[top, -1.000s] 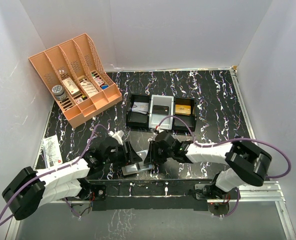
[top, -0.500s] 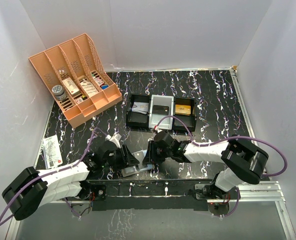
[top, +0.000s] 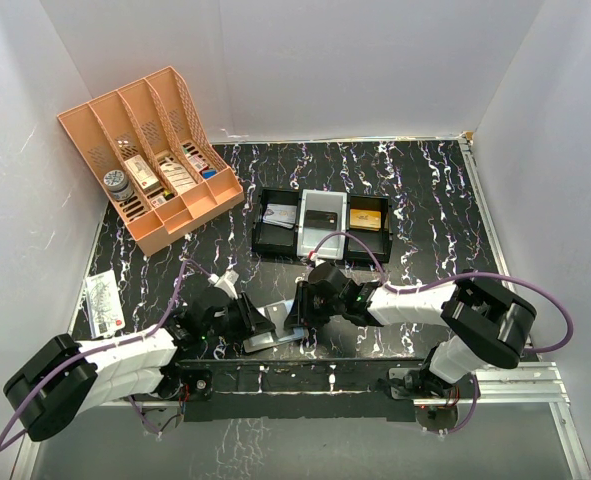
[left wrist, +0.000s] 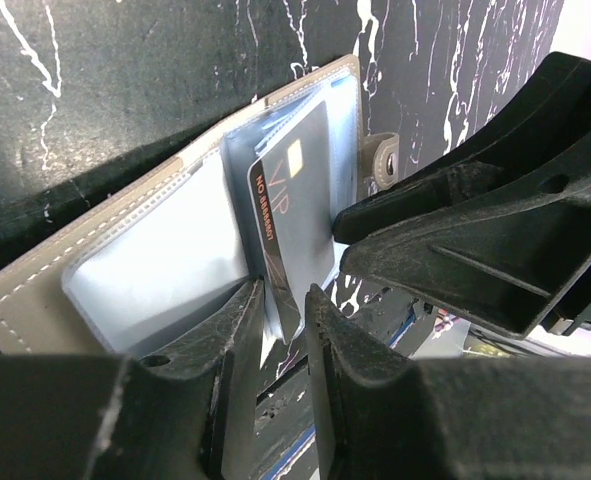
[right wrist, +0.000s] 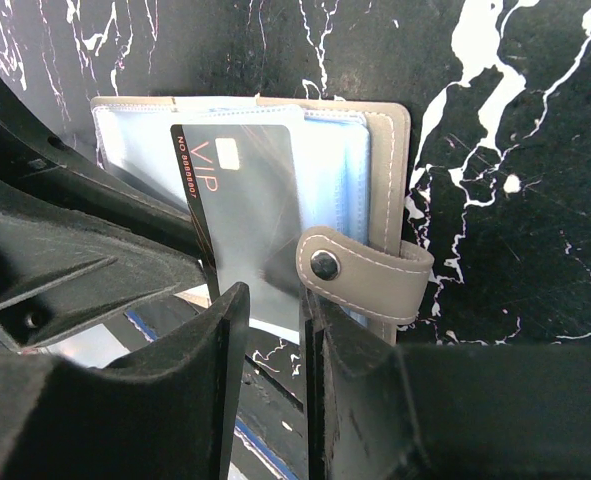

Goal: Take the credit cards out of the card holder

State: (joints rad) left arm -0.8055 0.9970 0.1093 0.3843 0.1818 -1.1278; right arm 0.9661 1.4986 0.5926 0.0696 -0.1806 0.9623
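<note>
Both left end effector [left wrist: 285,322] and right end effector [right wrist: 275,332] are narrowly open at the glossy card [right wrist: 245,200] in stitched holder [right wrist: 388,170]

Card holder [right wrist: 387,150] cover: grey-brown, leather-look, matt, w/ pale stitching along the edge. Tab [right wrist: 380,278] is the same stuff; snap [right wrist: 324,264] on it is metal w/ a dull shine. Inside, sleeves [left wrist: 145,270] are clear bluish plastic, glossy and thin. Card [right wrist: 245,190]: stiff dark plastic, slick, reflective, orange print. My left fingers [left wrist: 165,400] & right fingers [right wrist: 155,400]: black plastic, matt, rough w/ fine ridges. Table [right wrist: 495,120]: black marble-look top, white veins, smooth, slight sheen. Organiser [top: 155,150]: orange plastic lattice, matt. Tray [top: 275,247]: black plastic.
</note>
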